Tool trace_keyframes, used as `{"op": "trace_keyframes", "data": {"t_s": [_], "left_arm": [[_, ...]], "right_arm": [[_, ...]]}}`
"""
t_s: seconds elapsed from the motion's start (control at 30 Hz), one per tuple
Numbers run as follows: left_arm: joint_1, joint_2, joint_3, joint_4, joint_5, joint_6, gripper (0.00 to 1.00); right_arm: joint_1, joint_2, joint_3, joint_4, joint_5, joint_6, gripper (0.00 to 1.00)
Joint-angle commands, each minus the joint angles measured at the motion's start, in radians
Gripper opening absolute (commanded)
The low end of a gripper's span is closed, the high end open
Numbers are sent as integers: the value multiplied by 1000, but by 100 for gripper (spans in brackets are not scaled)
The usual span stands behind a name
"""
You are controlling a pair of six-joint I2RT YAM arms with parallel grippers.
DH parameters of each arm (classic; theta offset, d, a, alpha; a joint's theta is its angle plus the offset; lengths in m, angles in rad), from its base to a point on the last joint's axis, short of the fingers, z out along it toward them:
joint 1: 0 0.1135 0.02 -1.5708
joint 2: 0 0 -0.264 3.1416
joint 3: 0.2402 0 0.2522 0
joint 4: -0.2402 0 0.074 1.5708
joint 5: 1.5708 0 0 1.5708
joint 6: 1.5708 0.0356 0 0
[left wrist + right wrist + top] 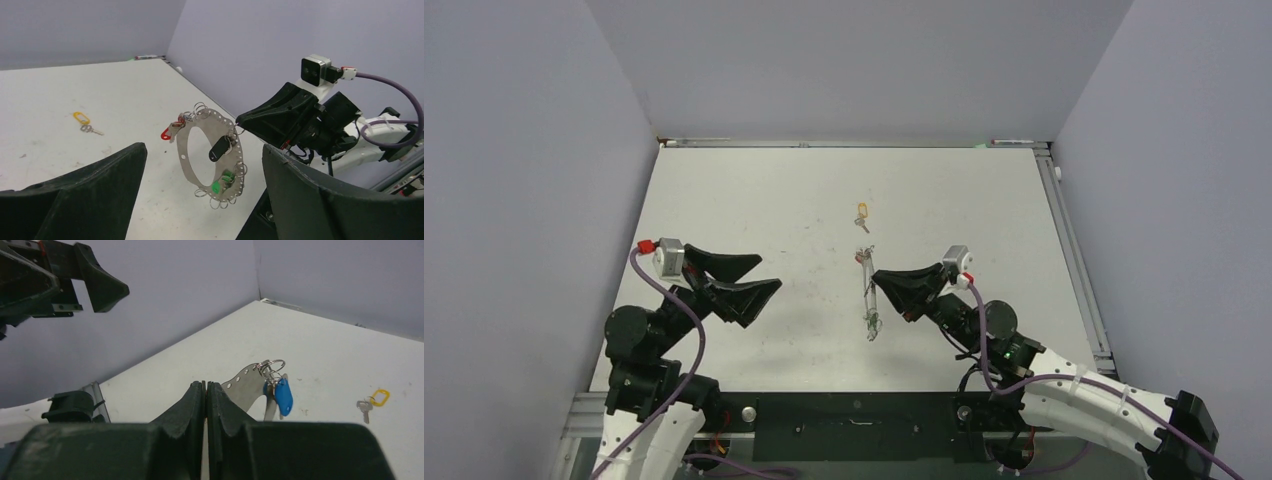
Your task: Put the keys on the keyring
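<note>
Keyring (215, 117), one: a flat, oval silver band pierced with small holes and carrying several small wire rings along its edge, too fine to count. It is held on edge above the table (724, 200), near mid-table, and appears as a thin line from the top view. Keys, at least five in all. At least four hang from the keyring: a red-tagged key (166, 134) at its upper left as the left wrist camera sees it, a blue-tagged key close by it at the far end, a black-tagged key (283, 396) on the side nearest the right arm, and a green-tagged key (218, 186) at the bottom. Another, a yellow-tagged key (862, 212), lies flat on the table just beyond the far end of the keyring, clear of it. Grippers, two. The right gripper (876, 277) is at the keyring's right side, with its fingers pressed together and pinching the edge of the band, so the loop is off the table. The left gripper (769, 273) is well to the left of the keyring, with its fingers spread wide and nothing between them. It faces the loop's flat side and touches neither the keyring nor any key.
</note>
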Motion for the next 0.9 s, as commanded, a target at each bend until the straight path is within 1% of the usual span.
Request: {"op": "trace_keyframes", "data": {"t_s": [0.0,0.07,0.17,0.37,0.5,0.6,0.67,0.87], "left_arm": [[3,26,-55,295,106,-149,81],[-1,43,-81,377,110,-198,79],[-16,69,-101,451,110,-237,75],[-80,119,-92,515,78,-251,71],[-137,152,-82,543,66,-246,69],[-185,168,-80,548,60,-233,66],[-215,173,-78,540,60,-205,66],[-282,170,-30,418,49,-96,65]], "right_arm": [[15,-10,14,222,-47,67,5],[18,2,11,267,-54,85,5],[25,30,22,320,-65,107,5],[59,80,38,419,-78,115,5],[70,107,44,470,-142,108,5],[74,114,41,511,-196,113,5],[73,113,50,508,-248,104,5],[74,116,124,383,-427,45,5]]}}
